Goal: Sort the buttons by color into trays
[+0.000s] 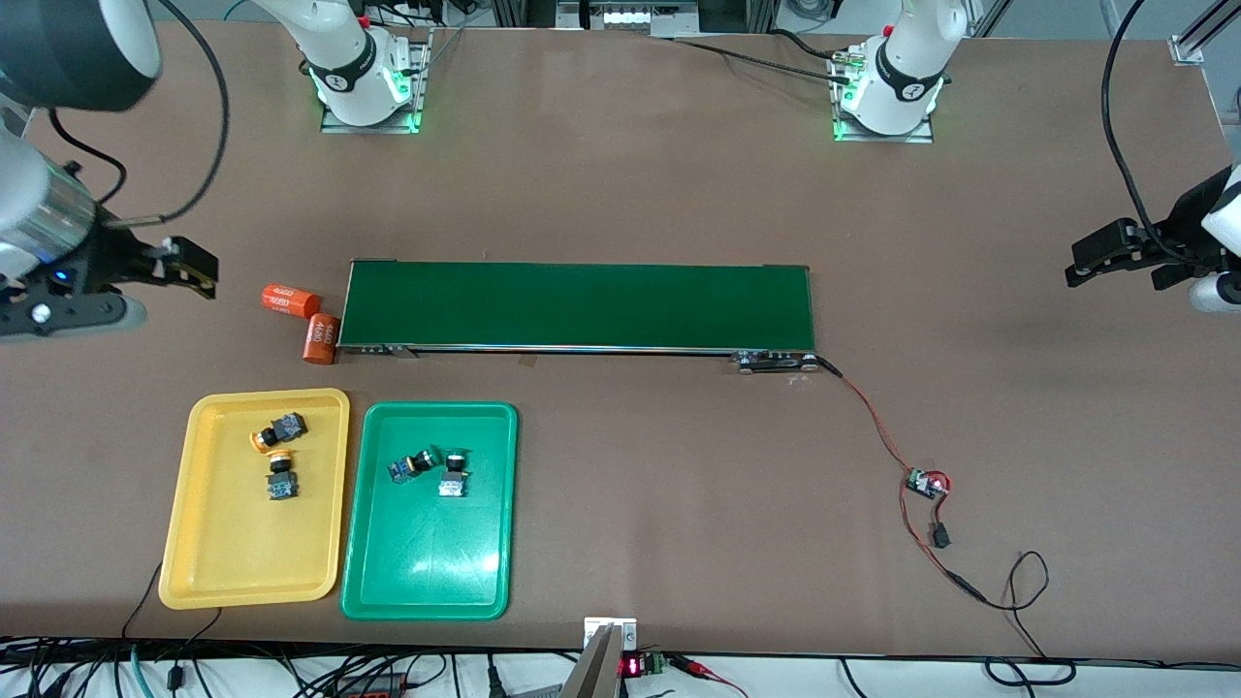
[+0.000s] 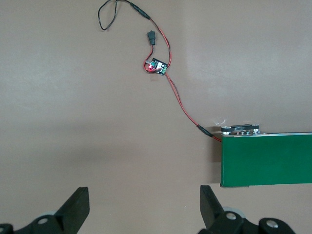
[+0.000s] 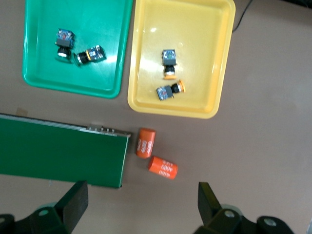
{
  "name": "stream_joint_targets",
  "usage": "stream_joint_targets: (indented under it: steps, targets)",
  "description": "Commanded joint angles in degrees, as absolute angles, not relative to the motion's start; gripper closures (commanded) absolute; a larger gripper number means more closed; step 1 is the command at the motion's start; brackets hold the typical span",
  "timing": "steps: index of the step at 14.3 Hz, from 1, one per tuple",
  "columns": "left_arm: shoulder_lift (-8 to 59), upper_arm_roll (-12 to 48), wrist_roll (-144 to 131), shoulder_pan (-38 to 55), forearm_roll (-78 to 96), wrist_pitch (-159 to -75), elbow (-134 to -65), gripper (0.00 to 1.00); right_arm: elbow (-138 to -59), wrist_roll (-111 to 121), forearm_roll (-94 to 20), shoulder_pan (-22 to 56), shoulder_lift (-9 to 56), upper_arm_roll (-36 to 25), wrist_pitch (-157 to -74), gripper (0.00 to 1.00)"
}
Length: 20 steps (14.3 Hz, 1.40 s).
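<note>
Two yellow-capped buttons [image 1: 279,429] [image 1: 280,477] lie in the yellow tray [image 1: 242,553]. Two green-capped buttons [image 1: 411,464] [image 1: 453,472] lie in the green tray [image 1: 427,562] beside it. The right wrist view shows the same: yellow buttons [image 3: 169,63] [image 3: 169,90] in the yellow tray [image 3: 195,29], green ones [image 3: 64,43] [image 3: 90,55] in the green tray [image 3: 97,24]. My right gripper [image 1: 199,269] [image 3: 142,192] hangs open and empty over bare table by the orange cylinders. My left gripper [image 1: 1074,267] [image 2: 145,195] hangs open and empty over the table at the left arm's end.
A long dark-green conveyor belt [image 1: 580,305] crosses the middle of the table. Two orange cylinders [image 1: 290,300] [image 1: 321,338] lie at its end toward the right arm. A red wire with a small circuit board [image 1: 926,483] trails from its other end.
</note>
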State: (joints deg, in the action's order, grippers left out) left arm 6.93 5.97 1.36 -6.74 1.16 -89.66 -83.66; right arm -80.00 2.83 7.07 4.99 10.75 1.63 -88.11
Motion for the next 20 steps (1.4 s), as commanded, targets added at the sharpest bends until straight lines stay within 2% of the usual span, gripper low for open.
stream_joint_targets:
  steps: [1,20]
  targets:
    - [6.33,5.98,1.49,-6.59,1.49,-88.86,-83.14,0.0,-83.58,2.81,6.77,2.9,6.95,4.04,-85.35,0.0]
    - [5.27,5.98,-1.23,-6.42,1.49,-86.92,-83.58,0.0,-83.14,2.72,7.29,4.13,6.77,4.66,-85.87,0.0]
